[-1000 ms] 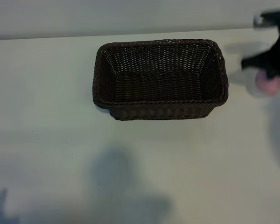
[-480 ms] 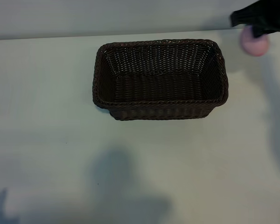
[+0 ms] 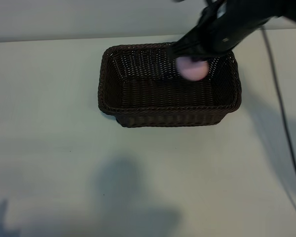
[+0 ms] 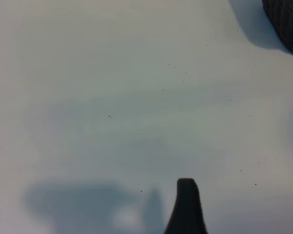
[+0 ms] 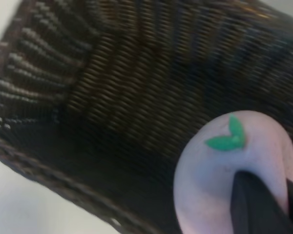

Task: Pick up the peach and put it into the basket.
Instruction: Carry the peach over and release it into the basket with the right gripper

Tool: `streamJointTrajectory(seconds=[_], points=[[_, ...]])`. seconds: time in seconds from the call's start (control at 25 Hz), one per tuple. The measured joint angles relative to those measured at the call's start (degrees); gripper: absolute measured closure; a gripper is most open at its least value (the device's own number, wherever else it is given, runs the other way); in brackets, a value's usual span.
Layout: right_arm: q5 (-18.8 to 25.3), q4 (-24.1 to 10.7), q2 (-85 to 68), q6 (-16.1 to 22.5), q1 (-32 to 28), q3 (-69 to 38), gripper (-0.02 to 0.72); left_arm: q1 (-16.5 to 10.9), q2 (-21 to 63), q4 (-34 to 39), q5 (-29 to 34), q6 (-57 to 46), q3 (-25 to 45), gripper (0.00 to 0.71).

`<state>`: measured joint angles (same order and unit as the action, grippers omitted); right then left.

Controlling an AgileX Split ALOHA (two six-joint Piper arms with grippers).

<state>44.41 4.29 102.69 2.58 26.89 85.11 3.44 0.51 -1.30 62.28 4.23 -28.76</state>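
Observation:
The pale-pink peach [image 3: 192,69] hangs over the far right part of the dark-brown woven basket [image 3: 167,109], with my right gripper [image 3: 191,61] shut on it. In the right wrist view the peach [image 5: 215,180] with its green leaf [image 5: 228,139] fills the corner above the basket's weave [image 5: 112,97], and a black finger [image 5: 251,207] presses on it. My left gripper is outside the exterior view. The left wrist view shows one of its black fingers [image 4: 186,207] over bare table with nothing near it, and a basket corner [image 4: 288,24] far off.
The white table [image 3: 49,148] spreads out on every side of the basket. The right arm's black cable [image 3: 282,118] trails across the table to the right of the basket. A grey wall runs along the table's far edge.
The right arm has lifted the peach from the table at the far right and carried it leftward, from beyond the basket's right end to above the basket's inside.

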Motion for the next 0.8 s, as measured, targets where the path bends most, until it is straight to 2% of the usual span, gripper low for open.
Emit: streamJointTrajectory(seconds=[0.4,0.56,0.64,0.72,0.8], points=[[-6.6,0.0,13.2,-0.2,0.1,0.1,0.656,0.0,0.0,0.0,0.0,0.0,0.0,0.135],[-8.3,0.0,15.1,-0.2,0.1,0.1,0.630,0.0,0.0,0.0,0.0,0.0,0.0,0.135],[-8.6,0.0,15.1,-0.3,0.1,0.6,0.560,0.0,0.0,0.0,0.0,0.0,0.0,0.135],[-6.9,0.0,15.1,-0.5,0.1,2.1,0.455,0.0,0.0,0.0,0.0,0.0,0.0,0.135],[-4.3,0.1,15.1,-1.3,0.1,4.6,0.281,0.0,0.0,0.0,0.0,0.0,0.0,0.135]])
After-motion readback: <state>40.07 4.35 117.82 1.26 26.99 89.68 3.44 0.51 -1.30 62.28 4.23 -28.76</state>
